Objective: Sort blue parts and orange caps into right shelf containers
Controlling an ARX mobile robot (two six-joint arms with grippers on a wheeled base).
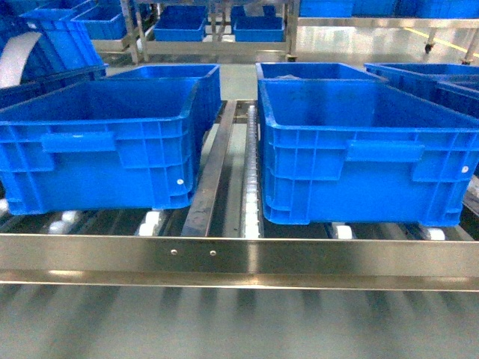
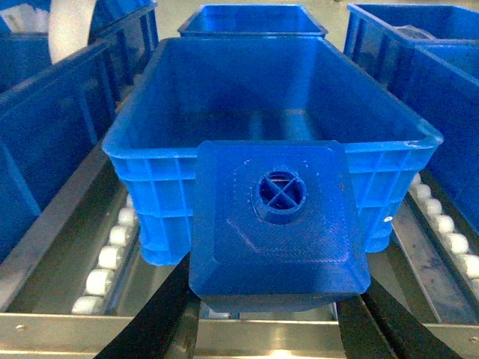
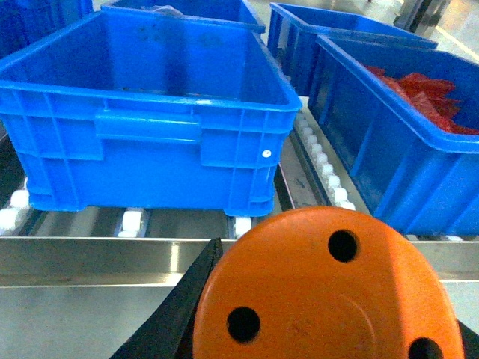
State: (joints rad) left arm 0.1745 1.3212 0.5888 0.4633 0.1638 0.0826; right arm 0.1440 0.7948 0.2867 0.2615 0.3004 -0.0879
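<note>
A blue part [image 2: 278,224] is clamped in the left gripper [image 2: 269,318] and an orange cap [image 3: 325,288] in the right gripper [image 3: 299,329], both held short of the right shelf's front rail [image 1: 239,258]. The two front containers [image 1: 97,142] [image 1: 359,146] appear empty where visible, so both drops are judged still undone.

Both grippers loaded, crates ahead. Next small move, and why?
Probably advance the left gripper forward over the near rim of the crate before releasing. The blue part it holds sits short of that rim, above the front rail. The right gripper's orange cap is likewise short of its crate.
</note>
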